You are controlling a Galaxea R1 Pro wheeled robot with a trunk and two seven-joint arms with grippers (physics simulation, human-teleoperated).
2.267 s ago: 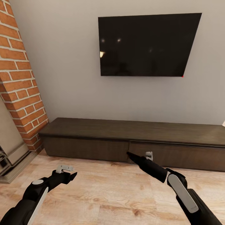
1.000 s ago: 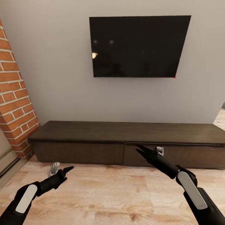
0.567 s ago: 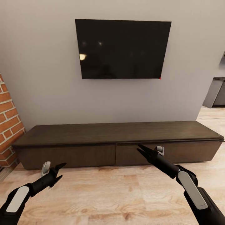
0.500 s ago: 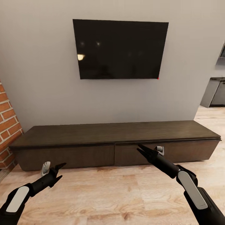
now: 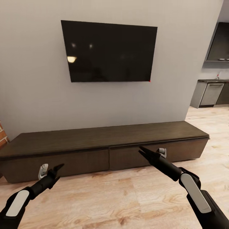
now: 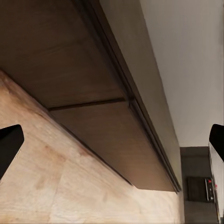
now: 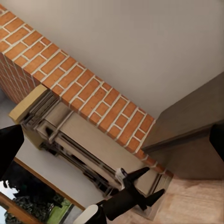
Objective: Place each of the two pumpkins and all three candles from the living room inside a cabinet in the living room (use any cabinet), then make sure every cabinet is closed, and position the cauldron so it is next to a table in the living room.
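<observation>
The robot is facing the cabinet (image 5: 105, 144), which is running low along the wall from 9 o'clock to 3 o'clock in the head view, under a TV (image 5: 108, 51). Both of its flat fronts are sitting flush, so it is looking closed. No pumpkin, candle or cauldron is showing here, so where they are lying cannot be told from these pictures; nothing is resting on the cabinet top either.

The left gripper (image 5: 56, 171) is hanging at about 8 o'clock, fingers parted and carrying nothing. Its wrist view is looking along the cabinet fronts (image 6: 93, 126) and the floor (image 6: 60, 191), with the black fingertips (image 6: 8, 142) standing wide at the picture's edges. The right gripper (image 5: 142, 151) is pointing toward the right-hand front at about 5 o'clock, fingers spread a little, also empty. Its wrist view is taking in a brick fireplace (image 7: 70, 93), the cabinet's end (image 7: 196, 126) and the left gripper (image 7: 142, 186) farther off.

Judging by this, the task is looking either early or between steps: no item is being carried, and the fronts are shut. Whether anything is already stowed inside cannot be told. Probably left: fetching pumpkins and candles, opening a front, loading, closing it, and moving the cauldron beside a table.
</observation>
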